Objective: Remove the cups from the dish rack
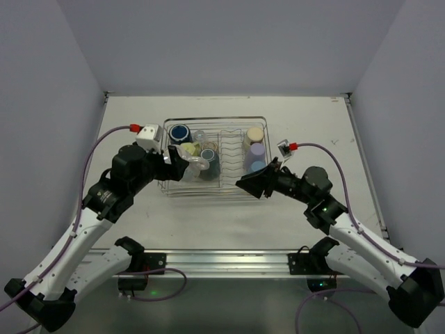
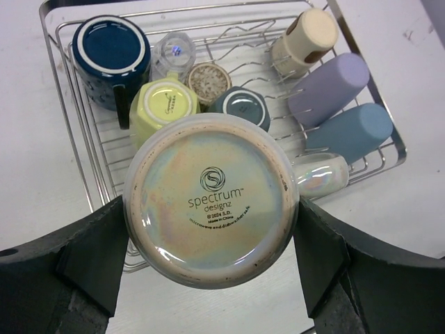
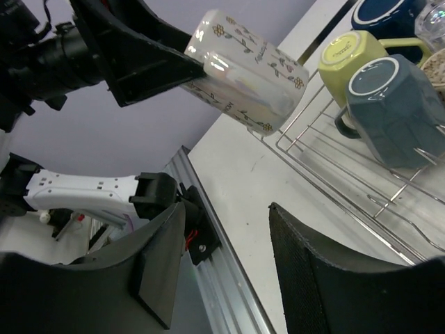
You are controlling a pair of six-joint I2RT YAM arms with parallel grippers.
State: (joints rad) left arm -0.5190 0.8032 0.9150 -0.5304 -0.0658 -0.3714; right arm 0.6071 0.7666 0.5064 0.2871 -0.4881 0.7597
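The left claw [image 2: 211, 240], clenched across the iridescent flowered mug [image 2: 208, 188] held base-up between its fingers, should bring it over and hand it to the right claw [image 3: 226, 223], which hangs parted and empty nearby.

Overhead camera looks down from behind; both close wrist cameras also see the dish rack [image 1: 229, 156].

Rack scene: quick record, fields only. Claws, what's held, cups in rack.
left claw: shut on mug
mug: iridescent, tilted, off the table
right claw: open, empty, at near edge of rack
in rack: dark blue, clear, yellow-green, speckled, teal, cream, lavender, light blue
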